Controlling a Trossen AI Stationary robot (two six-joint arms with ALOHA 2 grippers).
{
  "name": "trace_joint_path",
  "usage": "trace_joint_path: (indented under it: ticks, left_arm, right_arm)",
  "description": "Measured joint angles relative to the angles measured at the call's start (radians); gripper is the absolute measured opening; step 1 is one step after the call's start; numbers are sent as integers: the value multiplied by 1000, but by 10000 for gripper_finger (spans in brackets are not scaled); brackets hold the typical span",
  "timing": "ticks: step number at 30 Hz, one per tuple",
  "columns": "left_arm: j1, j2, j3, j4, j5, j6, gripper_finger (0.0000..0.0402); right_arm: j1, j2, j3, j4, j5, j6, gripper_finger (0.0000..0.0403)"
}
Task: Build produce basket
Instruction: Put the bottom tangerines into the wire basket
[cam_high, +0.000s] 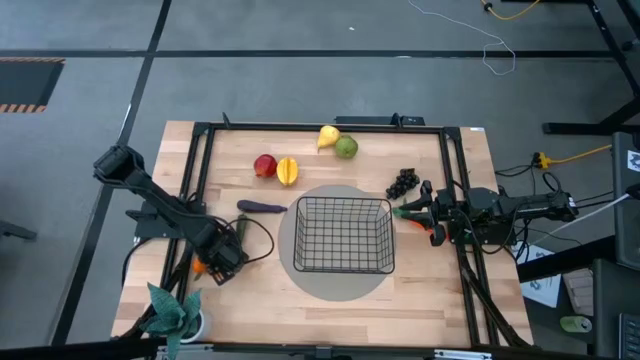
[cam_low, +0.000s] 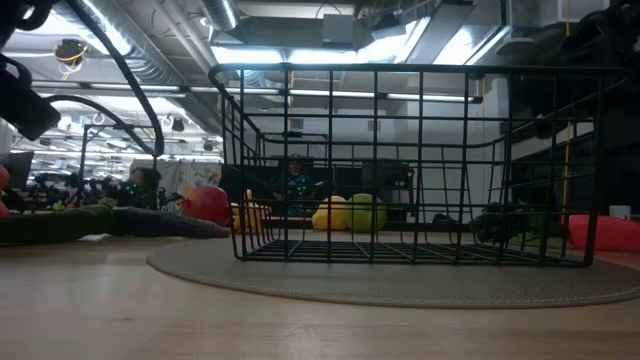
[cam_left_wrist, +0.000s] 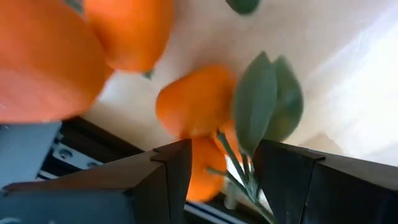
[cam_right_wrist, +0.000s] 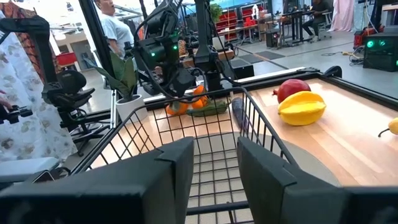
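Note:
The black wire basket (cam_high: 340, 235) stands on a round grey mat at the table's middle. My left gripper (cam_high: 228, 258) points down at the near left over a cluster of small oranges (cam_high: 199, 266). In its wrist view it (cam_left_wrist: 224, 152) is open, its fingers on either side of one orange (cam_left_wrist: 200, 177) and a leafy green stem (cam_left_wrist: 239, 165). A cucumber (cam_high: 243, 228) and an eggplant (cam_high: 262, 207) lie beside it. My right gripper (cam_right_wrist: 216, 180) waits open and level at the basket's right, with nothing between its fingers.
A red apple (cam_high: 264, 165), a yellow ridged fruit (cam_high: 287, 171), a pear (cam_high: 328, 137), a green apple (cam_high: 346, 148) and grapes (cam_high: 402, 183) lie behind the basket. A carrot (cam_high: 436, 236) lies by the right gripper. A potted plant (cam_high: 175, 312) stands at the near left corner.

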Motion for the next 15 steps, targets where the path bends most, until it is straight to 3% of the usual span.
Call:
trace_joint_path:
  ticks: [5,15]
  left_arm:
    - [0,1,0,0,-102,56,153]
    - [0,1,0,0,-53,112,146]
  right_arm:
    - [0,0,0,0,0,-11,122]
    - [0,0,0,0,0,-11,122]
